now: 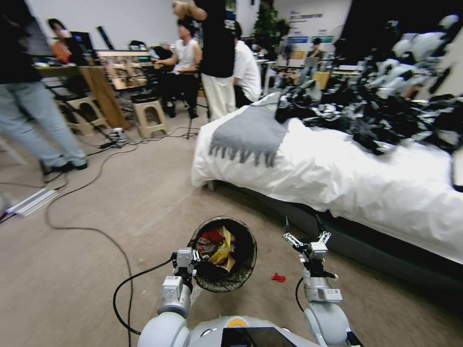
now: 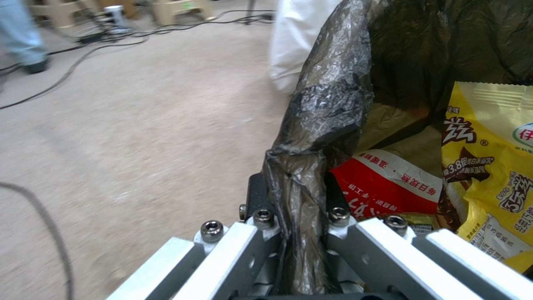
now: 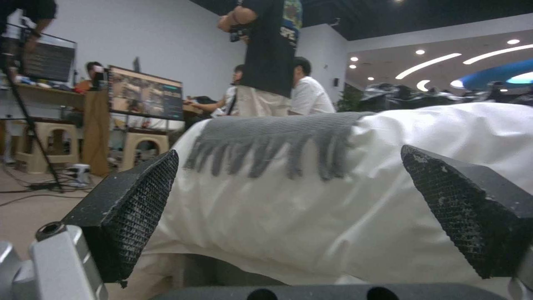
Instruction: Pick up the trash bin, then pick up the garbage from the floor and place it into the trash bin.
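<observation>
- Left gripper pinches the trash bin by its thin bag rim (it could slip and spill).
- Right gripper waits, spread wide; a red scrap lies nearby.

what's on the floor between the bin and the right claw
A small red scrap lies on bare floor between the bin and the open right claw, in the head view.

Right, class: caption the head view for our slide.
Left gripper holds the bin by its rim; right gripper open above a red scrap.
</observation>
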Available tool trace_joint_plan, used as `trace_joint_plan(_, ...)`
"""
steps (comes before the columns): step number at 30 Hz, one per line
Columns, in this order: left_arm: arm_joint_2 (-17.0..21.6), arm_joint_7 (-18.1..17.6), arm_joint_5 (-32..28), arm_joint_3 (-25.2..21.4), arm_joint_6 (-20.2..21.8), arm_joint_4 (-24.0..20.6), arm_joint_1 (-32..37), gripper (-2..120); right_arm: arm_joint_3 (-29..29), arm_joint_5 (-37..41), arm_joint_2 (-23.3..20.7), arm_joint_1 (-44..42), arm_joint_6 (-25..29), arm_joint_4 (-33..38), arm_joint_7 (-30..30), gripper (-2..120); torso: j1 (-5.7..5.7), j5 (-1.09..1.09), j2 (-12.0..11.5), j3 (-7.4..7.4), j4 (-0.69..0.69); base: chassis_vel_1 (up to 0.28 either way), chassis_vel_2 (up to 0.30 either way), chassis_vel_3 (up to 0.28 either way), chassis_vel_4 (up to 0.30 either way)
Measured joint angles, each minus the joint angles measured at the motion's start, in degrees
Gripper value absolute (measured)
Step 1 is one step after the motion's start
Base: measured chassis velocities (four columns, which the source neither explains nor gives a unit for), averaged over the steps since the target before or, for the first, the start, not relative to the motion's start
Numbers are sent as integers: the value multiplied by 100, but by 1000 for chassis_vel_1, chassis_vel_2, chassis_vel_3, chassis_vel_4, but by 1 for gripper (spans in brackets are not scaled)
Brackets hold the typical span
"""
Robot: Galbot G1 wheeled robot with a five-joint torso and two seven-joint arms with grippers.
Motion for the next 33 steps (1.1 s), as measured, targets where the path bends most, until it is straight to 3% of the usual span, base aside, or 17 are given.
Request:
trace_joint_plan(20,-3,47,-5,47,-144,98,-14,0,157,95,-79,-36,-37,-39,-88,100,0,0,0,0,-1,43,45,47,44)
trace_joint_plan(33,61,39,-25,61,-55,92,-76,0,629,591,-769,-550,-866,-237,-198,100,0,1,0,0,-1,0,0,0,0)
